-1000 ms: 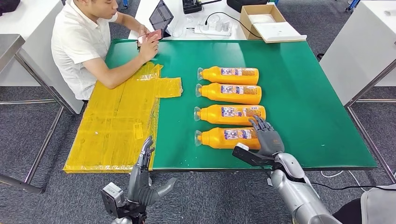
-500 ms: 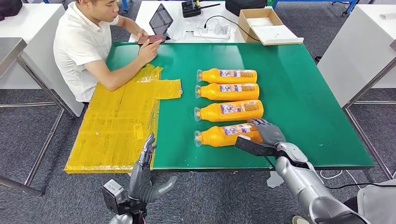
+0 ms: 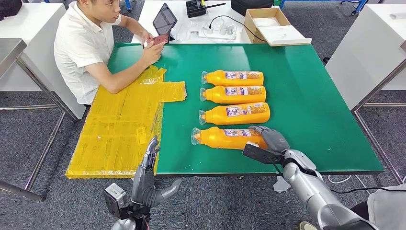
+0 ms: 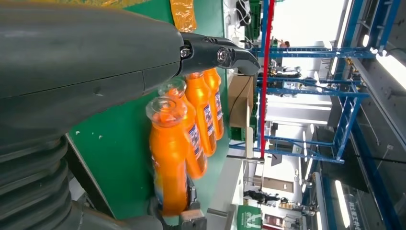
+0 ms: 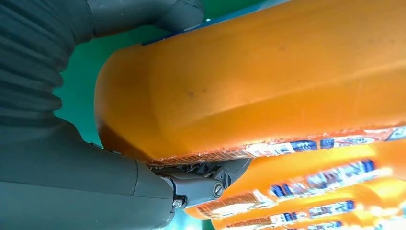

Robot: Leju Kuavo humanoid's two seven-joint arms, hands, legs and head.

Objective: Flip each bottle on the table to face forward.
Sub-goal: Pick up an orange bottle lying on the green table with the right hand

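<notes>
The right hand (image 3: 271,139) is gripping the base of the nearest orange bottle (image 3: 225,137), lying on the green worktop (image 3: 311,105) beside three others. The left hand (image 3: 146,179) is raised open by the worktop's near edge.

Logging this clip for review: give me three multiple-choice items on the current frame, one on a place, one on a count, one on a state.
1. Where does the right hand grip the nearest bottle?
A. its cap end
B. its base end
C. its middle

2. How many orange bottles lie on the table?
A. three
B. four
C. five

3. What is the left hand doing?
A. holding a bottle
B. pressing the yellow sheet
C. holding nothing, by the table's near edge

Answers: 1 B, the fingers wrap the end opposite the cap. 2 B, four lie in a row. 3 C, its fingers are apart and empty.
</notes>
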